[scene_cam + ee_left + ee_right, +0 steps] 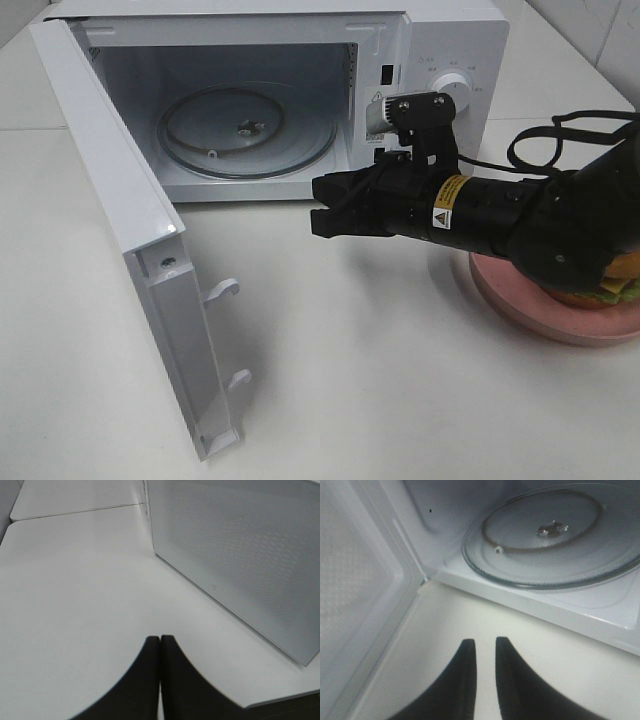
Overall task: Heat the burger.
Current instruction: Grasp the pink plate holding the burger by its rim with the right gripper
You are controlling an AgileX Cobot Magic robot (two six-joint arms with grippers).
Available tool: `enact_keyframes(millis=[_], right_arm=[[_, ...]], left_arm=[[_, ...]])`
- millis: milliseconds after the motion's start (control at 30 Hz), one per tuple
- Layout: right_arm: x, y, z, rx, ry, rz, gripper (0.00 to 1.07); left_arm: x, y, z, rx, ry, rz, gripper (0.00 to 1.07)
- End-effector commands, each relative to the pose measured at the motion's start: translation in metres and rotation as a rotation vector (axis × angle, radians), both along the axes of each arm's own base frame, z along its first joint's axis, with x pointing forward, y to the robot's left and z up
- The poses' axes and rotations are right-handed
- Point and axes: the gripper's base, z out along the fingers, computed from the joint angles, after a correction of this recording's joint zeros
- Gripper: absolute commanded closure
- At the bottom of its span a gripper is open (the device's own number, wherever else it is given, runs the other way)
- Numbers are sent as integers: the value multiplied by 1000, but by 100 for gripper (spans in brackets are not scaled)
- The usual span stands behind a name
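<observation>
The burger (627, 274) sits on a pink plate (540, 315) at the right edge of the white bench (400, 390). It is largely hidden behind the right arm, with only a sliver of bun and green lettuce showing.

The right arm reaches leftward over the plate, and its black pincer (324, 204) hovers above the bench just in front of the microwave (440, 30). Its two fingers (465, 665) are a narrow gap apart and hold nothing.

The microwave stands at the back of the bench. Its door (120, 210) is swung fully open to the left. Inside, the round glass turntable (245, 130) lies flat with nothing on it. A white dial (456, 90) is on the control panel to the right of the cavity.

The left pincer (160, 640) appears only in its own wrist view. Its fingers are pressed together, empty, above the bench near the perforated outer face of the door.
</observation>
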Motion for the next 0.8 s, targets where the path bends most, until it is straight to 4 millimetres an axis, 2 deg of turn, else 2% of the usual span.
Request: enact_keyframes(millis=[33, 100, 267, 500, 800], right_arm=[[-2, -4, 12, -113, -53, 32, 91], [-5, -12, 21, -216, -40, 17, 90], [-10, -25, 32, -346, 18, -39, 90], [-20, -47, 29, -557, 176, -131, 89], [-27, -60, 25, -633, 400, -264, 89]], left_arm=[[-3, 0, 1, -7, -32, 5, 106], [-3, 0, 1, -7, -32, 5, 106], [-3, 0, 1, -7, -32, 5, 106], [-3, 0, 1, -7, -32, 5, 106], [-3, 0, 1, -7, -32, 5, 106]])
